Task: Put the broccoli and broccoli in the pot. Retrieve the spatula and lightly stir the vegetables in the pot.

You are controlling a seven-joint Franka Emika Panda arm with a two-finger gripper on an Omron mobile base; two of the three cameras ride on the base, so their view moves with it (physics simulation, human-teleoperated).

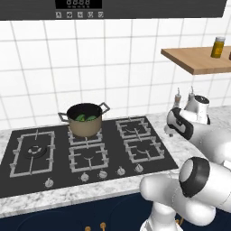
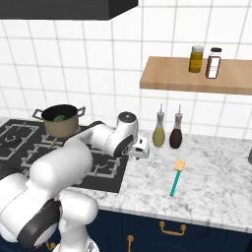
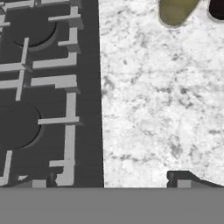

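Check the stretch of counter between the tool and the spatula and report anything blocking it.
Nothing visible blocks it. The tool hangs over the marble counter at the stove's right edge, and the spatula lies flat further right with bare marble between. The olive bottle and dark bottle stand behind that line, near the wall.

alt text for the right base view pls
The white arm reaches over the marble counter beside the stove, its hand short of the spatula lying there. The pot holds broccoli; two bottles stand by the wall.

Bright, even light — soft, faint shadows
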